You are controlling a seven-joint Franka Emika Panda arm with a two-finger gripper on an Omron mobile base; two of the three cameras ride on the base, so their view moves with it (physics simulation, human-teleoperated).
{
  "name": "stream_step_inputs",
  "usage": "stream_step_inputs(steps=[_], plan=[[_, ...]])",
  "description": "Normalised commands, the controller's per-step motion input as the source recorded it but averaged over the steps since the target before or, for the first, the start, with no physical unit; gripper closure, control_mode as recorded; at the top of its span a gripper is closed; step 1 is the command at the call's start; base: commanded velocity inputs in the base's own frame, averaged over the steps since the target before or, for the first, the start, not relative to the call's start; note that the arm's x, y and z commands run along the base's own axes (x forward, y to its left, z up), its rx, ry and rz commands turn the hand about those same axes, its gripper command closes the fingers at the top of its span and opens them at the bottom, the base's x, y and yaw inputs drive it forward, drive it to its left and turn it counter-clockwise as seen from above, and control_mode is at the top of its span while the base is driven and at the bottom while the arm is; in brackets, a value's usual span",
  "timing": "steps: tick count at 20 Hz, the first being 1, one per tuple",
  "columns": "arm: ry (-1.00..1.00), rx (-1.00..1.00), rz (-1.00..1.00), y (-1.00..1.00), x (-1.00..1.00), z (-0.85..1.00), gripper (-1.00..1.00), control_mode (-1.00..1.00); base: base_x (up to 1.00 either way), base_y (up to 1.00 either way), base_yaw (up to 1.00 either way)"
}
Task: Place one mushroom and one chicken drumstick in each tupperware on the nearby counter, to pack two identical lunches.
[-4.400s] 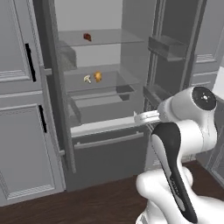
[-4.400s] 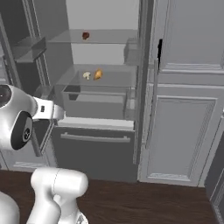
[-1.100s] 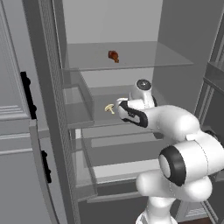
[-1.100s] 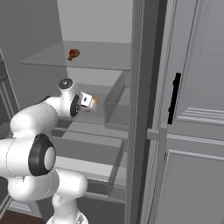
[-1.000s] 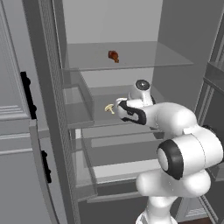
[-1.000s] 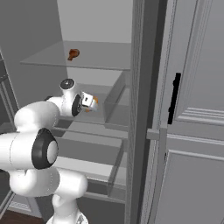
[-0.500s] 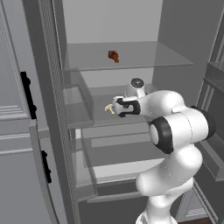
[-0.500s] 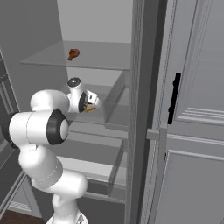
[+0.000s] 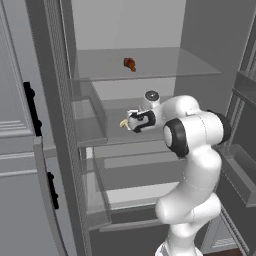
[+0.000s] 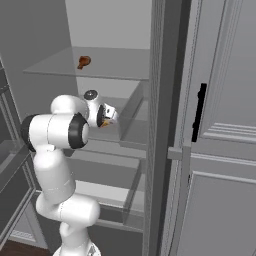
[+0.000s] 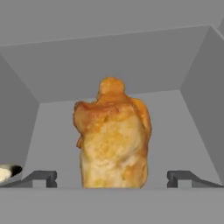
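A golden-brown chicken drumstick (image 11: 113, 140) stands on the fridge's middle shelf, right in front of the hand. My gripper (image 11: 112, 177) is open, with one dark fingertip on each side of the drumstick and a gap to both. A pale mushroom (image 11: 6, 172) lies just left of the left fingertip; it also shows by the gripper (image 9: 132, 121) as the mushroom (image 9: 123, 123). A second drumstick (image 9: 130, 63) rests on the glass shelf above. From the right, the gripper (image 10: 111, 116) reaches into the shelf. The tupperware and the counter are out of view.
The open fridge surrounds the arm: a glass upper shelf (image 9: 165, 67) above the hand, a drawer front (image 9: 135, 177) below, and side walls (image 11: 203, 96) close around the hand. A tall grey cabinet door (image 10: 220, 130) with a dark handle stands at the right.
The hand has pushed a little deeper onto the middle shelf, toward the drumstick, and the elbow has swung closer. The fingers have stayed apart. Earlier, the base drove up to the fridge.
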Motion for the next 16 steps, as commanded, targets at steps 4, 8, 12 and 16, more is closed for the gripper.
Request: stream_step_inputs(steps=[4,8,12,16], plan=[[0.02,0.00,-0.03,0.00,0.40,-0.35,-1.00,-1.00,0.00,0.00,0.00],[0.04,0.00,-0.06,0.00,0.22,-0.46,1.00,-1.00,0.00,0.00,0.00],[0.06,0.00,-0.07,0.02,0.06,-0.53,1.00,-1.00,0.00,0.00,0.00],[0.02,0.00,-0.13,0.01,-0.21,-0.52,1.00,-1.00,0.00,0.00,0.00]])
